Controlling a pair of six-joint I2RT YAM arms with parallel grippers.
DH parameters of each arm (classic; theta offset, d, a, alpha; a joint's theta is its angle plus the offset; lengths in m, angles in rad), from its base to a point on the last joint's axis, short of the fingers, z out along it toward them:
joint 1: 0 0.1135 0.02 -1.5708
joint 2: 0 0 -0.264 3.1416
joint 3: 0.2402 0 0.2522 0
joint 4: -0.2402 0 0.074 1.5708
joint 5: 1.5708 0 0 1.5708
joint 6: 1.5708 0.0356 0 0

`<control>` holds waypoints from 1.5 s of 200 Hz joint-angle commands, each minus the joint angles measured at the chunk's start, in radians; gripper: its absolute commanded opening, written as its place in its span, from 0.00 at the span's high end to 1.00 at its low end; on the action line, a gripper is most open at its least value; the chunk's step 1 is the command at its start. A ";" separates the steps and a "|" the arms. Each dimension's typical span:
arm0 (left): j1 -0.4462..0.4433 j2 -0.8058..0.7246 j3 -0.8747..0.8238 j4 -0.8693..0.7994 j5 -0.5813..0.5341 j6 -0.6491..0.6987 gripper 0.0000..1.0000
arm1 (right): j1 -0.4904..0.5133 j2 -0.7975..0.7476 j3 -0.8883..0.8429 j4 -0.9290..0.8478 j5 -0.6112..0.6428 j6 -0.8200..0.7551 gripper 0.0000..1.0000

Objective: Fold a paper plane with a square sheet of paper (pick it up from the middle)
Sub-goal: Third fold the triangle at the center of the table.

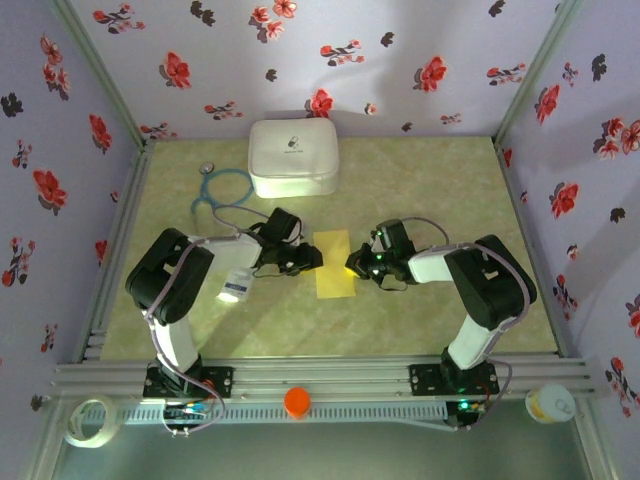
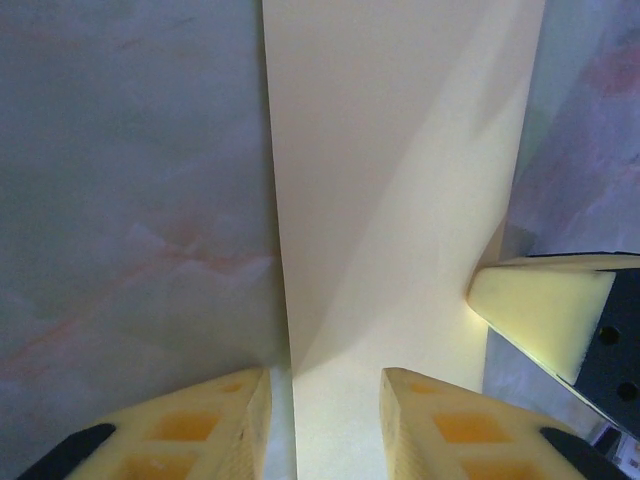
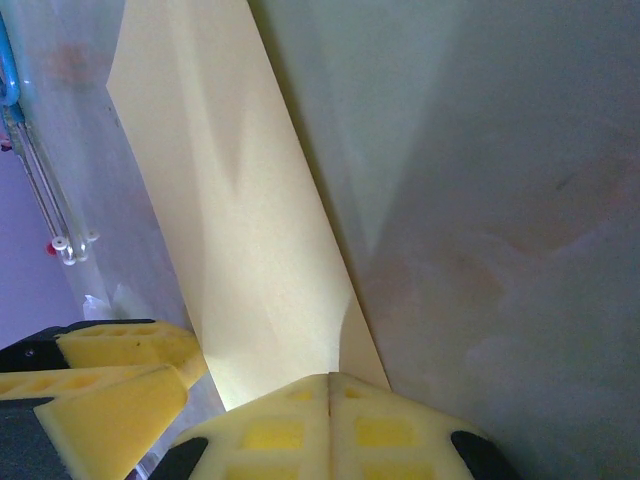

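Square sheet of paper (image 1: 335, 262) lies mid-table, folded to a strip. My left gripper (image 2: 325, 385) is part open astride its edge, gripping nothing; my right gripper (image 3: 330, 378) is closed (tips at the paper's edge). Creasing step, I judge; next calls for a precise corner fold.

The top camera hangs high behind the arm bases, looking down and forward over the whole desk (image 1: 420, 180) from well away. Each wrist camera sits just behind its own fingers, low and very close to the desk. The one on the left pincer (image 2: 325, 400) and the one on the right pincer (image 3: 330, 385) face each other across the square sheet of paper (image 1: 334, 264). All three views share that sheet, and each wrist view catches the other pincer at its edge.
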 commanded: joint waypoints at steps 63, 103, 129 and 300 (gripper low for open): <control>0.003 0.032 -0.009 0.030 0.050 -0.020 0.71 | -0.003 0.012 -0.020 -0.150 0.074 -0.012 0.92; 0.003 0.019 -0.015 0.043 0.050 -0.022 0.71 | -0.003 0.008 -0.018 -0.157 0.077 -0.014 0.92; 0.007 0.016 -0.016 0.045 0.050 -0.024 0.72 | -0.003 0.008 -0.022 -0.156 0.080 -0.014 0.92; 0.022 -0.032 -0.054 0.101 0.053 -0.057 0.84 | -0.003 -0.006 -0.011 -0.166 0.076 -0.021 0.88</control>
